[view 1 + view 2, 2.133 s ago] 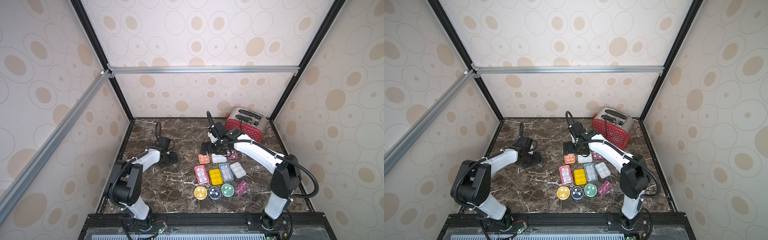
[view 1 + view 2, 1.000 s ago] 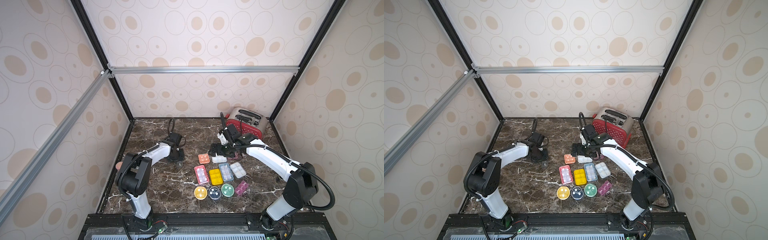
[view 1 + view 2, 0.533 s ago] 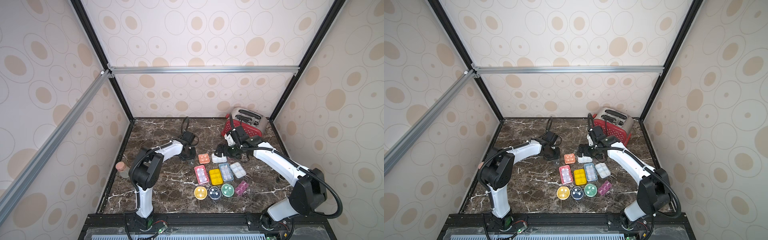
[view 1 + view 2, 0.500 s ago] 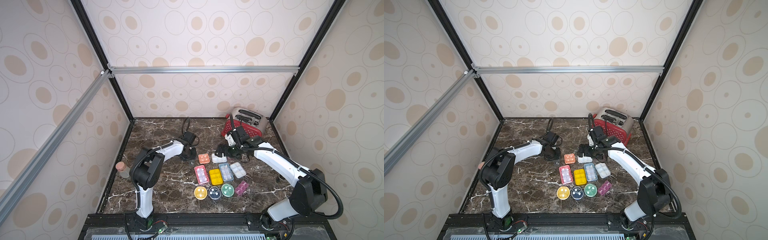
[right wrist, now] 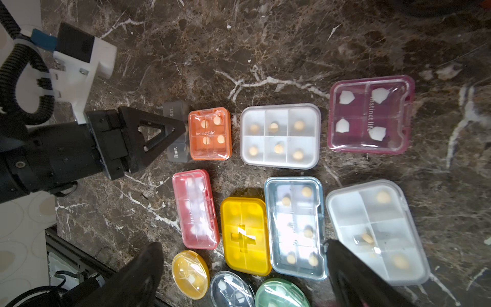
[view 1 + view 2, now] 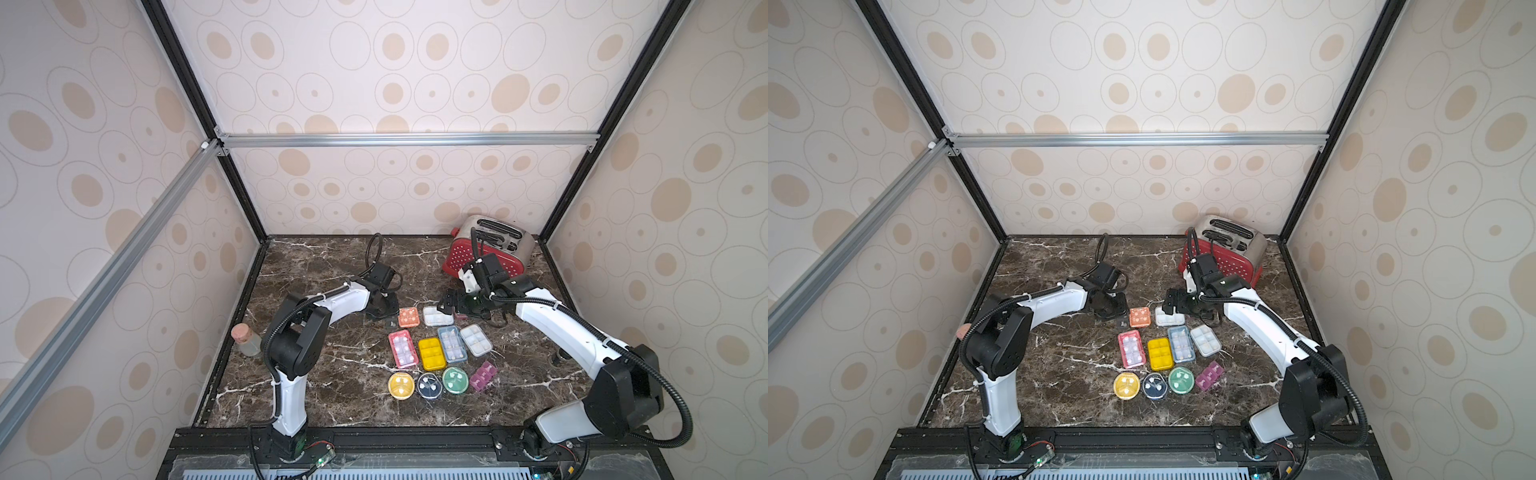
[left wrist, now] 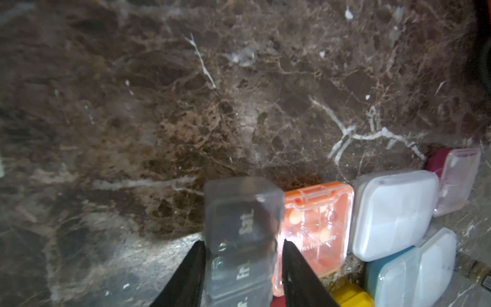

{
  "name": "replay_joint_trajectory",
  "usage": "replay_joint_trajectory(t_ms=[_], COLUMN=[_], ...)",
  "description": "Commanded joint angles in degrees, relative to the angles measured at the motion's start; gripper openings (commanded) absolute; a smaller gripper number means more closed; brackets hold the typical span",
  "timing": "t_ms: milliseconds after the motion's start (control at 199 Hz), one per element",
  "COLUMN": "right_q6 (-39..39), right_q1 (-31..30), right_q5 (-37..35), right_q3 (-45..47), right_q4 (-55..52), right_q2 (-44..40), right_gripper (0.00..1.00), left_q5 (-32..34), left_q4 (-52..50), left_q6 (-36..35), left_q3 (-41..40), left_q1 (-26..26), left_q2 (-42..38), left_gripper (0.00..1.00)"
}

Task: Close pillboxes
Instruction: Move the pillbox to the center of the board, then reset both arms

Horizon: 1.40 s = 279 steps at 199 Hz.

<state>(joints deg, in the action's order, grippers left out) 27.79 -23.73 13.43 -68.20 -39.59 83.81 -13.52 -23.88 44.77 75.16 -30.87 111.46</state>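
Left wrist: left end effector (image 7: 242,242) clamps grey pillbox (image 7: 239,202), just beside orange pillbox (image 7: 316,220).

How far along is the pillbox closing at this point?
Looks nearly done: the orange pillbox, red pillbox, yellow pillbox and their neighbours all show lids lying flat. In hand: the left gripper clamps a grey weekday strip beside the orange one. The right gripper hangs open. Left: likely setting that strip down.

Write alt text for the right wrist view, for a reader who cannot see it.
The left hand grips a grey weekly pillbox beside an orange pillbox on a dark marble table. Nine more pillboxes lie in rows, with the right hand open over them.
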Motion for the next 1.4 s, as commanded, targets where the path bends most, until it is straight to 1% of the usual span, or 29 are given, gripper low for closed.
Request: replay_joint_trajectory(t_ms=[0, 126, 221, 296, 377, 442, 497, 577, 678, 728, 773, 788, 834, 904, 1049, 1085, 1145, 1240, 1280, 1321, 1331, 1396], right_q6=[-1.58, -2.47, -4.12, -6.01, -6.18, -7.79, -10.18, -12.62, -16.67, -18.01, -18.84, -19.06, -18.34, -19.40, -23.83, -24.09, -23.71, -22.54, -23.12, -22.60, -22.65, -23.39], right_q1=[1.09, 1.88, 2.69, 3.32, 3.69, 3.73, 3.77, 3.76, 3.77, 3.86, 4.16, 4.32, 4.56, 4.74, 5.08, 5.62, 7.32, 7.42, 7.40, 7.40, 8.55, 9.10], right_q5=[-0.82, -2.62, -4.99, -9.04, -15.50, -18.97, -21.29, -27.85, -34.80, -36.99, -37.47, -37.33, -37.39, -38.16, -42.30, -42.85, -41.35, -41.29, -41.73, -41.27, -41.15, -40.78], right_q3=[0.94, 1.43, 2.23, 4.13, 6.95, 10.51, 14.67, 19.88, 25.71, 28.63, 30.93, 31.23, 29.49, 29.15, 31.92, 33.34, 36.44, 40.84, 42.33, 42.78, 43.13, 45.68], right_q4=[-0.20, -0.82, -0.97, 0.35, 2.47, 6.86, 12.14, 17.69, 24.69, 29.26, 33.18, 33.77, 30.74, 32.14, 37.87, 39.64, 44.11, 50.58, 53.29, 53.03, 53.50, 58.15], right_q2=[-1.47, -1.85, -2.56, -4.34, -7.08, -9.43, -11.21, -12.96, -14.44, -14.90, -14.38, -14.17, -13.35, -12.29, -12.18, -12.18, -12.26, -12.44, -12.63, -13.76, -14.07, -15.68], right_gripper=[0.99, 0.99, 0.99, 0.99, 0.99, 0.99, 0.99, 1.00, 1.00, 1.00, 1.00, 0.99, 1.00, 0.99, 0.99, 0.99, 1.00, 0.99, 1.00, 1.00, 0.99, 0.99], left_q5=[-0.46, 1.14, 2.30, 4.00, 5.96, 10.35, 15.06, 21.73, 27.72, 32.96, 37.15, 38.11, 40.31, 44.09, 52.68, 53.02, 53.80, 54.19, 54.00, 53.47, 53.26, 52.09], left_q4=[-0.47, -3.38, -4.73, -6.41, -11.59, -16.32, -18.09, -17.99, -13.53, -12.77, -11.85, -10.62, -8.09, -3.26, 11.64, 11.94, 16.89, 25.93, 29.07, 31.91, 32.85, 36.84], left_q6=[0.33, -1.72, -3.33, -6.28, -11.63, -16.22, -19.34, -22.22, -23.13, -23.21, -22.45, -22.25, -22.46, -23.61, -28.30, -28.58, -31.39, -38.51, -41.43, -43.92, -44.50, -46.22], left_q3=[0.76, 1.49, 1.48, 1.70, 4.32, 5.75, 5.67, 3.46, -2.18, -4.85, -5.99, -6.44, -8.09, -10.79, -18.70, -18.92, -20.29, -22.59, -23.23, -23.86, -24.19, -25.13], left_q1=[-0.33, -0.27, -0.24, -0.11, 0.40, 0.46, 0.84, 2.71, 7.13, 8.66, 10.07, 10.41, 11.62, 12.25, 12.39, 12.79, 13.03, 13.25, 13.40, 13.79, 13.92, 14.93], left_q2=[-0.54, -1.02, -2.34, -4.30, -5.85, -7.96, -10.32, -14.35, -19.21, -20.56, -20.68, -20.67, -20.45, -20.33, -21.49, -21.74, -22.27, -22.08, -21.74, -21.27, -21.10, -19.77], left_gripper=[0.54, 0.67, 0.73, 0.79, 0.87, 0.94, 0.99, 1.00, 0.99, 0.99, 0.99, 0.99, 0.99, 1.00, 0.99, 0.99, 0.99, 0.99, 0.99, 0.99, 0.99, 0.99])
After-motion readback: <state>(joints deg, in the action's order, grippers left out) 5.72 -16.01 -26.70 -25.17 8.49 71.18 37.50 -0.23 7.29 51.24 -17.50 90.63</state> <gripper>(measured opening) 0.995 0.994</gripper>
